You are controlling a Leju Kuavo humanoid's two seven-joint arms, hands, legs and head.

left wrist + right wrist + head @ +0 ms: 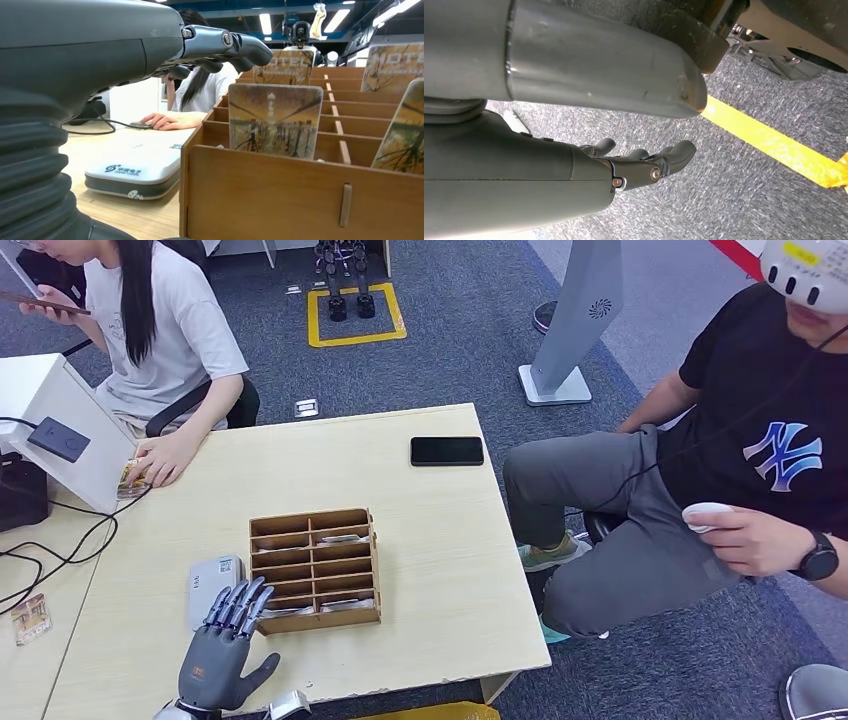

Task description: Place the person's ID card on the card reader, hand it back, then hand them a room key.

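I have the left hand [222, 645] over the bench [430, 540] near its front edge, fingers extended and apart, grasping nothing; the fingertips reach just over the front left corner of the wooden card rack [315, 568]. In the left wrist view the fingers [235, 45] hang above the rack's rows, and room key cards [275, 120] stand upright in its slots. The white card reader [212, 585] lies flat just beside the rack, on its left, close to my hand.

The right hand [644, 160] hangs by the carpeted floor [744, 200], fingers loosely curled, holding nothing.

At the bench's far left corner a seated person's hand [165, 455] rests on a card [132, 478]; I cannot tell whether it is the ID card. A black phone [446, 450] lies near the far right corner.
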